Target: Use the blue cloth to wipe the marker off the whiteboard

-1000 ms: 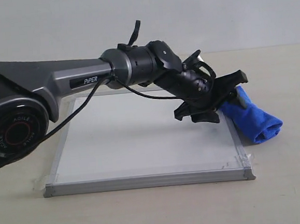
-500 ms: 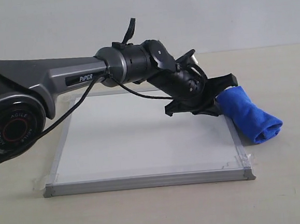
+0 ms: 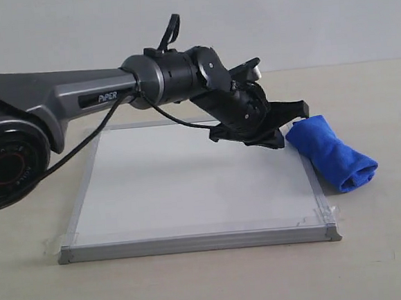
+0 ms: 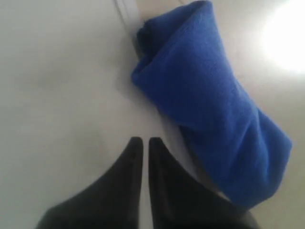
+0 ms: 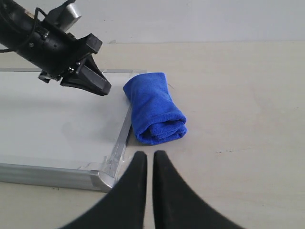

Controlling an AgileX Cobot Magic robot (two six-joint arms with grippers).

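The blue cloth (image 3: 333, 155) lies rolled on the table against the whiteboard's right frame edge. The whiteboard (image 3: 189, 185) lies flat with taped corners, and no red marker line shows on its surface in any view. My left gripper (image 3: 278, 142) hovers over the board's right part, just left of the cloth, shut with nothing between its fingers. The left wrist view has the cloth (image 4: 205, 95) beyond that gripper (image 4: 142, 139) and off to one side. My right gripper (image 5: 149, 153) is shut over bare table near the board's corner, facing the cloth (image 5: 155, 109).
The left arm (image 3: 78, 97) stretches across the board from the left and covers its far edge. The board's metal frame and corner cap (image 5: 100, 179) lie close to my right fingertips. Beige tabletop (image 3: 389, 246) surrounds the board.
My left gripper has drawn back leftward from the cloth, and its fingers have come together. The cloth stays where it was, with its far end now uncovered.
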